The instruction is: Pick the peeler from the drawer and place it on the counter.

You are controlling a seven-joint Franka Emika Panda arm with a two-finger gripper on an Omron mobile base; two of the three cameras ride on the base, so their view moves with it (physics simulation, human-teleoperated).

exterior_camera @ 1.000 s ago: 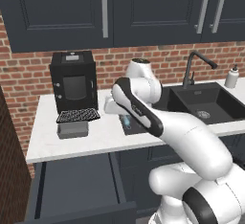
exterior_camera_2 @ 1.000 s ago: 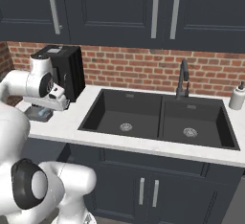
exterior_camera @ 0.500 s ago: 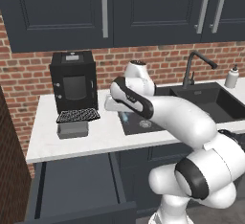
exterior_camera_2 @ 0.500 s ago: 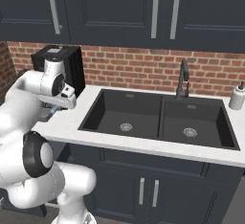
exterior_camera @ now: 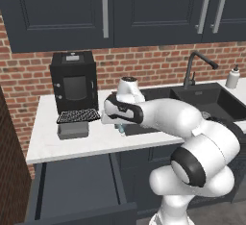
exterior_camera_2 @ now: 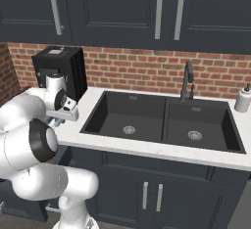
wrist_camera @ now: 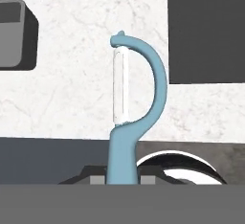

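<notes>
White counter (exterior_camera: 72,144) between coffee machine (exterior_camera: 73,87) and sink (exterior_camera_2: 162,120): arm bent low, pincer (exterior_camera: 120,129) gripping peeler (wrist_camera: 131,117) above it.

We see a pale-blue peeler (wrist_camera: 129,137) with a clear, silvery blade over the white, faintly veined counter (wrist_camera: 86,74). The coffee machine (exterior_camera: 73,82) is black, the sink (exterior_camera_2: 162,120) matte black, the wall (exterior_camera_2: 132,71) red brick, the drawer (exterior_camera: 77,190) dark navy-grey.
</notes>
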